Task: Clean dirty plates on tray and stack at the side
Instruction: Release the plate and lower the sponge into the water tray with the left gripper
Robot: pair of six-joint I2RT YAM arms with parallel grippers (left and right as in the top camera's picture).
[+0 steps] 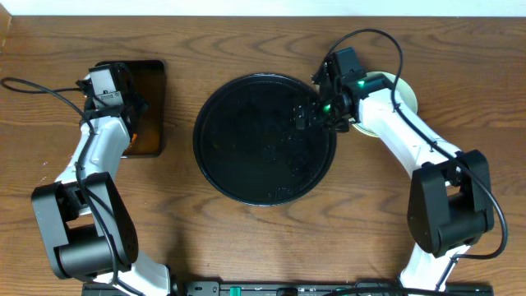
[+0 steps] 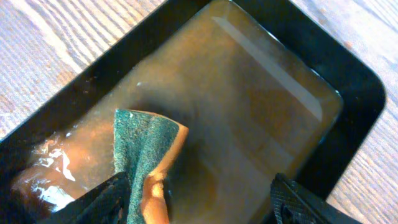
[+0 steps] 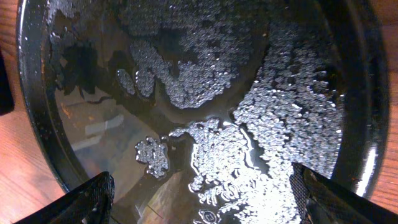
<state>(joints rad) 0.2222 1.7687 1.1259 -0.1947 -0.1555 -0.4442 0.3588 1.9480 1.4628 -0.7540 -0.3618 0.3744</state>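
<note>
The round black tray [image 1: 215, 156] lies mid-table, wet, with no plates on it. In the right wrist view its floor [image 3: 112, 130] is covered in beads of water. My right gripper [image 3: 205, 205] hangs open over the tray's right part, with nothing between its fingers. A pale yellow plate [image 1: 404, 89] lies off the tray at the far right, largely hidden under my right arm. My left gripper [image 2: 202, 205] is open over the rectangular tray. A green and orange sponge [image 2: 146, 146] lies in the brown liquid, against the left finger [image 2: 106, 199].
The rectangular black tray [image 1: 152, 78] with brownish liquid [image 2: 249, 106] sits at the far left. Bare wooden tabletop [image 1: 271, 247] lies in front of the round tray. Cables loop from both arms.
</note>
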